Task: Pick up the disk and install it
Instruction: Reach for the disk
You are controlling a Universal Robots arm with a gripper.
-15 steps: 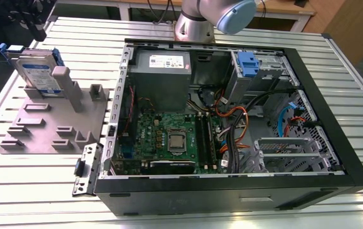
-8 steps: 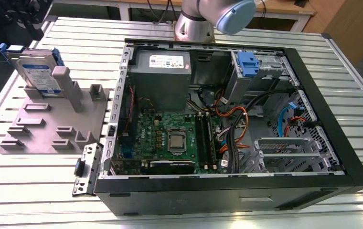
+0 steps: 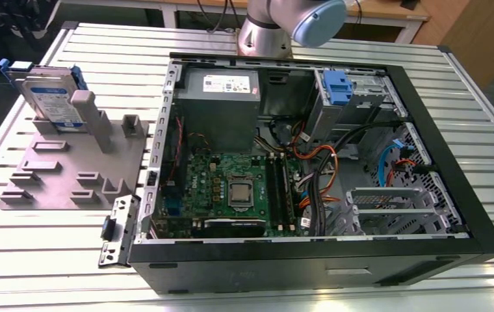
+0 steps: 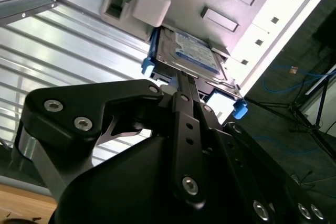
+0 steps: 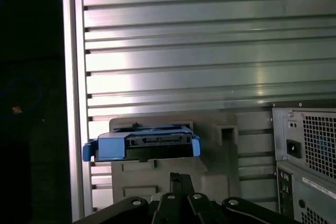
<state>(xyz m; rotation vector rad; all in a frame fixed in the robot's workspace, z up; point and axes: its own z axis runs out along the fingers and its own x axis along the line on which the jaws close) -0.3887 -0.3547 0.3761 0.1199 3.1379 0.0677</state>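
On the exterior view's left, the disk [image 3: 47,97] stands on its edge on a grey stand [image 3: 125,166]. It leans on a grey post [image 3: 85,107], with its blue end on top. To the right of the stand lies the open computer case [image 3: 316,263], with a grey power box [image 3: 219,97] and a blue carrier [image 3: 338,88] inside. In both wrist views the gripper [image 4: 181,77] [image 5: 181,178] faces the disk [image 4: 191,53] [image 5: 142,142]. Its jaws look pressed together and hold nothing.

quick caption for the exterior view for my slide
The disk stands upright in the grey fixture on the slatted table, at the exterior view's left of the open computer case.
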